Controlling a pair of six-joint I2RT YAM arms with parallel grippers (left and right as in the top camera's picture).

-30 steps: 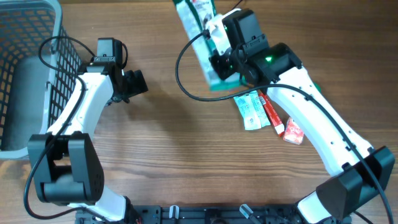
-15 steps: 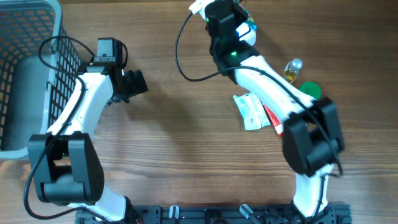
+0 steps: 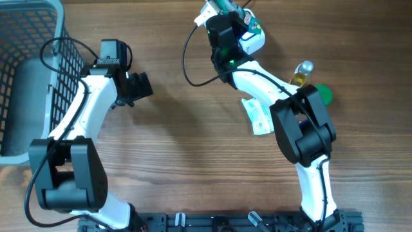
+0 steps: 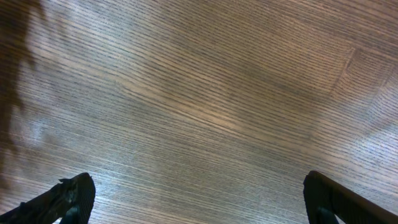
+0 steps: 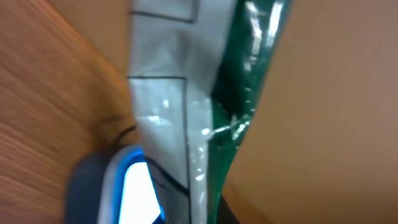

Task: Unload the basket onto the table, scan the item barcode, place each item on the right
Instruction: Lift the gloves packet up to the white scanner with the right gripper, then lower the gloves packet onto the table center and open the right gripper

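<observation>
Right hand (image 3: 217, 13) farther back now, tight around the green-white packet (image 5: 186, 106)

The packet (image 5: 180, 124) is blurred, the basket (image 3: 32, 38) edge-cropped.

The basket (image 3: 61, 77) stands at the far left corner of the bench (image 3: 193, 167), with the left arm just to its right. The left claw (image 3: 143, 86) hangs over bare bench right of the basket, well apart from the other things. At the far edge, right of centre, the right claw (image 3: 217, 14) holds the pouch (image 3: 222, 5) above the bench, and the scanner (image 3: 252, 40) sits just right of it. Nearer, the packets (image 3: 259, 115) lie on the bench, partly under the right arm. The bottle (image 3: 302, 71) lies to their far right, with a cap (image 3: 325, 95) just beside it on the nearer side
</observation>
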